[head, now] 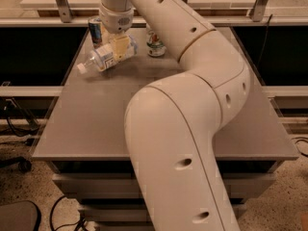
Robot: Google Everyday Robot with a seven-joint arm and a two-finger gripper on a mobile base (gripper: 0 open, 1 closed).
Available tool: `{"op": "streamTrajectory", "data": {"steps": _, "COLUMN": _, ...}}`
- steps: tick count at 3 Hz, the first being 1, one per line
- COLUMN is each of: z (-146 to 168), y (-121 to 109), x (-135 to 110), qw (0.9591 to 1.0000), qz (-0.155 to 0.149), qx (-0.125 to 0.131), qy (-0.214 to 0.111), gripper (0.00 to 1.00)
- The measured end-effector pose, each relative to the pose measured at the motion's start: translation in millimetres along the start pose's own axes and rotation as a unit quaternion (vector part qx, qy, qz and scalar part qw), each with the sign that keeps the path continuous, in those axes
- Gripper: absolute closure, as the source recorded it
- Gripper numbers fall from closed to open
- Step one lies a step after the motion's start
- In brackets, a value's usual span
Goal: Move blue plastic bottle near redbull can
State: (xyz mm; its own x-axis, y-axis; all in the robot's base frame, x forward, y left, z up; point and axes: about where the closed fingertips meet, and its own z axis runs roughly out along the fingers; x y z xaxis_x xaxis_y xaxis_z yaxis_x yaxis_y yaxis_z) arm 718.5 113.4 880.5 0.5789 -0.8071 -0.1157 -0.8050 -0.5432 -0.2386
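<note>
Gripper (119,48) releasing the blue plastic bottle (102,60), tilted cap-down at the far left of the table (96,124), just before the redbull can (95,31); white-and-green can (155,43) stands apart

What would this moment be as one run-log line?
claw: releasing blue plastic bottle | bottle: tilted, near redbull can | where: far-left of table

- Grey desk (86,129), drawer fronts (91,184) underneath.
- Speckled floor (21,189), black cables (17,124) at left.
- Metal frame posts (60,4) behind the desk; warm light.
</note>
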Motion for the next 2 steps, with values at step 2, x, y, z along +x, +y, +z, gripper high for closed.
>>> {"op": "streamTrajectory", "data": {"steps": 2, "z": -1.2, "y": -2.0, "x": 8.5, "qw": 1.0, "qz": 0.004, "qx": 0.001, "qy": 0.004, "gripper": 0.0}}
